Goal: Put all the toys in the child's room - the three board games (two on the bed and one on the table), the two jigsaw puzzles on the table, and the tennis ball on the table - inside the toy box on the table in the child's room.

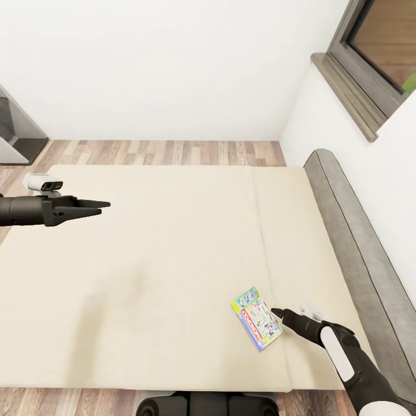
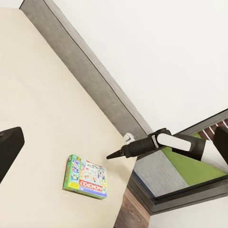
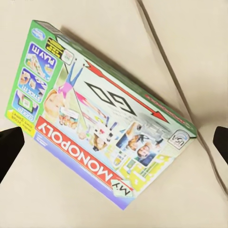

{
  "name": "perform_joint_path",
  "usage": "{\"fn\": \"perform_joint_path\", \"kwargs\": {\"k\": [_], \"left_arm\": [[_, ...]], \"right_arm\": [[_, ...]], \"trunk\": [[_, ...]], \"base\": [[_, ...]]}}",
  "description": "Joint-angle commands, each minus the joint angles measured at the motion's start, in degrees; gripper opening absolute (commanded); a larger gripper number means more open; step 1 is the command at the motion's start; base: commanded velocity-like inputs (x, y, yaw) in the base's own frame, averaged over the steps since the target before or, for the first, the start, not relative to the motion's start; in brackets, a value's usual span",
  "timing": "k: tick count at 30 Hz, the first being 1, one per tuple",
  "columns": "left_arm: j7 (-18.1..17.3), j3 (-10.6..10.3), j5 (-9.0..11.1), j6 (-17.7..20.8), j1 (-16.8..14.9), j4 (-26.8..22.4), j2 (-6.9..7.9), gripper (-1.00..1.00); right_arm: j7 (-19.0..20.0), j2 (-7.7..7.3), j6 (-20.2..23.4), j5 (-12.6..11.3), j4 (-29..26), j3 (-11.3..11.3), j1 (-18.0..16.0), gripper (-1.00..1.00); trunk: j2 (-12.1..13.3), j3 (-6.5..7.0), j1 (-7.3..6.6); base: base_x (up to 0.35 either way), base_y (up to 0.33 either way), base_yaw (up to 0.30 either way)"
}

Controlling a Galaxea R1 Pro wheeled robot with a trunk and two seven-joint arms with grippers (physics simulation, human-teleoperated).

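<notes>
A single board game (image 1: 256,318) is seen lying flat on the bed (image 1: 173,260), near its right edge beside the grey headboard (image 1: 352,242). The box lettering, "My Monopoly", is made legible in the right wrist view (image 3: 102,111), where the game is framed between the two dark fingers (image 3: 9,149), spread apart and not touching it. In the head view the right gripper (image 1: 279,315) is placed just beside the game's right edge. The left gripper (image 1: 101,205) is held well apart over the bed, its fingers spread wide open.
</notes>
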Motion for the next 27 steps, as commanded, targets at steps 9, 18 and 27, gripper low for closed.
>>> {"fn": "perform_joint_path", "kwargs": {"k": [9,18,27], "left_arm": [[-0.22,-0.09,-0.08,0.61,-0.03,0.00,0.02,1.00],[-0.22,-0.04,-0.04,0.61,-0.03,0.00,0.02,1.00],[-0.22,-0.05,-0.09,0.61,-0.03,0.00,0.02,1.00]], "right_arm": [[0.30,-0.12,0.33,0.03,-0.07,-0.46,-0.02,1.00],[0.35,-0.19,0.33,-0.06,-0.11,-0.70,-0.02,1.00],[0.36,-0.24,0.33,-0.07,-0.20,-0.81,0.06,1.00]], "trunk": [[-0.08,-0.07,0.03],[-0.08,-0.07,0.03],[-0.08,-0.07,0.03]], "base": [[0.000,0.000,0.000],[0.000,0.000,0.000],[0.000,0.000,0.000]]}}
